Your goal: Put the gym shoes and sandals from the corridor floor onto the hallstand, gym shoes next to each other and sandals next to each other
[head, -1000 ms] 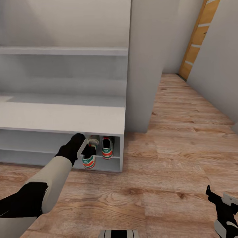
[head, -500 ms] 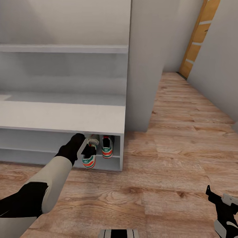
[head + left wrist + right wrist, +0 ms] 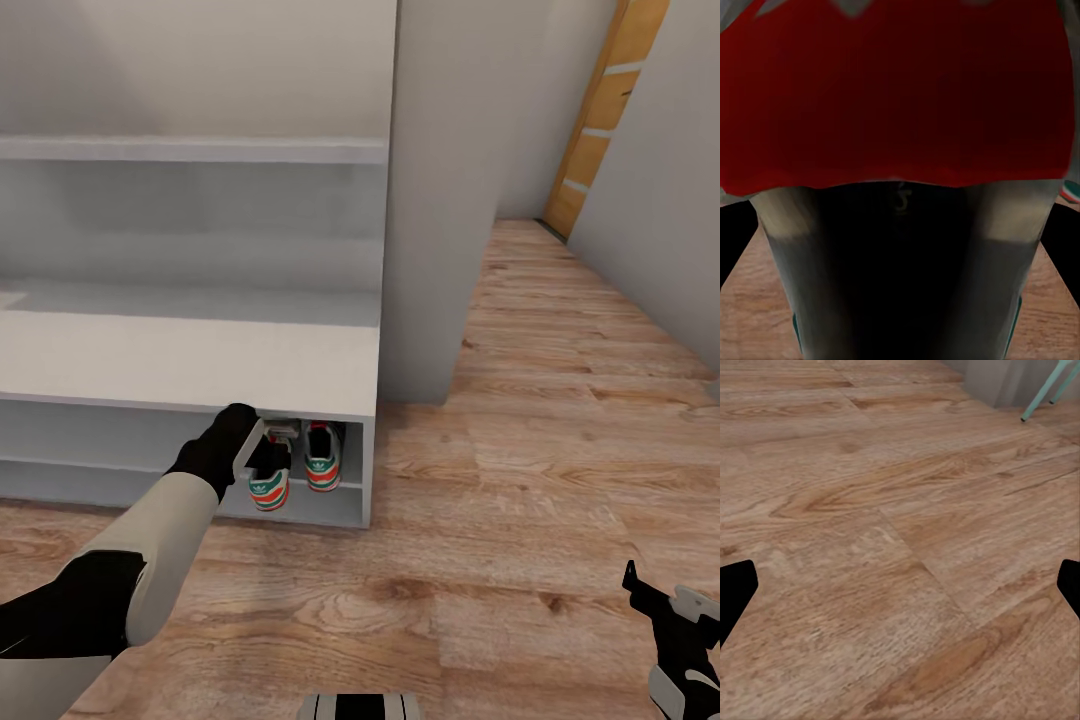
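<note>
Two cream gym shoes with green stripes and red-orange heels show heel-out at the right end of the pale hallstand's (image 3: 200, 360) lower level. The right gym shoe (image 3: 322, 465) rests on the bottom shelf. The left gym shoe (image 3: 268, 490) sticks out past the shelf's front edge, with my left gripper (image 3: 266, 447) shut on it from above. Its red part (image 3: 900, 97) sits close in the left wrist view. My right gripper (image 3: 668, 600) hangs open over the corridor floor (image 3: 540, 470), with nothing between its fingers (image 3: 735, 585). The sandals are out of view.
A grey wall pillar (image 3: 440, 200) stands right beside the hallstand's right end. A wooden door (image 3: 600, 110) is at the corridor's far end. Teal furniture legs (image 3: 1042, 390) stand on the planks beyond my right gripper. Wood floor stretches to the right of the rack.
The head view has shifted slightly. My left gripper still holds the gym shoe at the lower shelf's front edge, and the right arm has not moved.
</note>
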You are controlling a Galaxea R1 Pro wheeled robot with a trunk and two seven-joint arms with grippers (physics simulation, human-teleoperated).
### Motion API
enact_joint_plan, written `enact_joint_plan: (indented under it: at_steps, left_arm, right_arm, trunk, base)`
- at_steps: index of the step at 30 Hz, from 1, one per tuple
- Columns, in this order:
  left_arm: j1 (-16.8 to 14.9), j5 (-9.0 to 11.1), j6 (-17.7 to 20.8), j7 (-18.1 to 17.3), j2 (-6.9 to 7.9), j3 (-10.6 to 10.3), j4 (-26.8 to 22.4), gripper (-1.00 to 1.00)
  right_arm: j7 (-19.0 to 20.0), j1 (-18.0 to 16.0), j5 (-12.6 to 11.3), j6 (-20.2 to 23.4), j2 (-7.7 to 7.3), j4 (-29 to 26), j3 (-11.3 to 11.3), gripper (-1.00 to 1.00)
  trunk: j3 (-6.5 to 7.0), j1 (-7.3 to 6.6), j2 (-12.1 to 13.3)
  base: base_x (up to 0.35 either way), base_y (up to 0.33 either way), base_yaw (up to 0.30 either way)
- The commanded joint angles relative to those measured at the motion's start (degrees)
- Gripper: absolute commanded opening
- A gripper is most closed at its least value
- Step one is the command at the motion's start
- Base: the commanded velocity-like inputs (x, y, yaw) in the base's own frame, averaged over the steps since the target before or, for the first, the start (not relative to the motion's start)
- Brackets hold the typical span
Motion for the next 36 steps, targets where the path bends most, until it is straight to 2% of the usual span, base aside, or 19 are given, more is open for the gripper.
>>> enact_joint_plan:
  at_steps: [1, 20, 36]
  left_arm:
    - [0.0, 0.0, 0.0, 0.0, 0.00, 0.0, 0.0, -1.00]
    - [0.0, 0.0, 0.0, 0.0, 0.00, 0.0, 0.0, -1.00]
    - [0.0, -0.1, 0.0, 0.0, 0.00, -0.1, 0.0, -1.00]
  right_arm:
    - [0.0, 0.0, 0.0, 0.0, 0.00, 0.0, 0.0, 1.00]
    - [0.0, 0.0, 0.0, 0.0, 0.00, 0.0, 0.0, 1.00]
    - [0.0, 0.0, 0.0, 0.0, 0.00, 0.0, 0.0, 1.00]
  trunk:
    - [-0.22, 0.03, 0.0]
    - [-0.44, 0.05, 0.0]
    - [-0.44, 0.05, 0.0]
  base:
    - [0.015, -0.002, 0.000]
    - [0.003, 0.000, 0.000]
    - [0.060, -0.021, 0.000]
